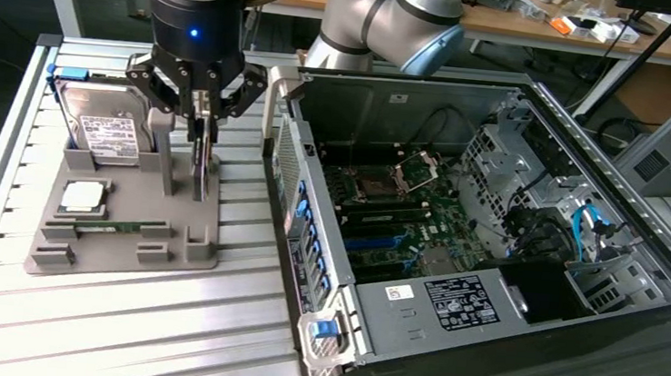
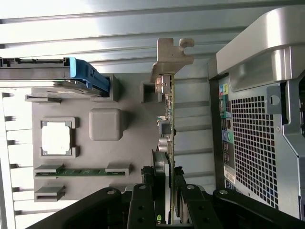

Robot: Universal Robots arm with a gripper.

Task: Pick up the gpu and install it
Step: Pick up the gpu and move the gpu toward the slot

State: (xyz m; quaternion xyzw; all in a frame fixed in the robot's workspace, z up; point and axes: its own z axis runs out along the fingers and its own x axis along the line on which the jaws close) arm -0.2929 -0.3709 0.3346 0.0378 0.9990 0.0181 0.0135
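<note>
The gpu point(image 1: 202, 163) hangs on edge above the grey holder point(image 1: 123, 256), a thin dark blade seen from the side. In the wrist view the gpu point(image 2: 170, 121) runs as a narrow green board with a silver end bracket point(image 2: 171, 55). My gripper point(image 1: 204, 122) hangs straight above it, its fingers down either side of the card's upper edge. At the card, my gripper point(image 2: 167, 183) has its black fingers point(image 2: 151, 200) pressed against both faces, so it is shut on the gpu. The card's lower edge is clear of the holder point(image 2: 128, 152).
The holder carries a hard drive point(image 1: 110, 132) with a blue end point(image 2: 88, 76), a square processor point(image 1: 83, 195) and a memory strip point(image 1: 120, 224). The open computer case point(image 1: 431, 215) stands close on the exterior view's right, its perforated rear wall point(image 2: 259, 143) near the card.
</note>
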